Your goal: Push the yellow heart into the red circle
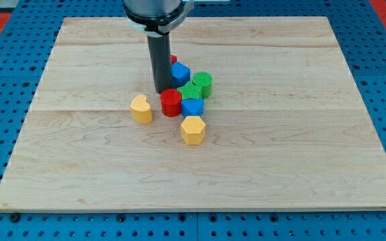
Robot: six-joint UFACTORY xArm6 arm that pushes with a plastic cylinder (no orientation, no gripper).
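The yellow heart lies on the wooden board, left of centre. The red circle stands just to its right, with a narrow gap between them. My tip rests on the board just above and to the left of the red circle, up and to the right of the yellow heart. The rod rises from there to the view's top.
A cluster sits around the red circle: a blue block to its right, a yellow hexagon below that, a green block, a green circle, a blue cube, and a red block partly hidden behind the rod.
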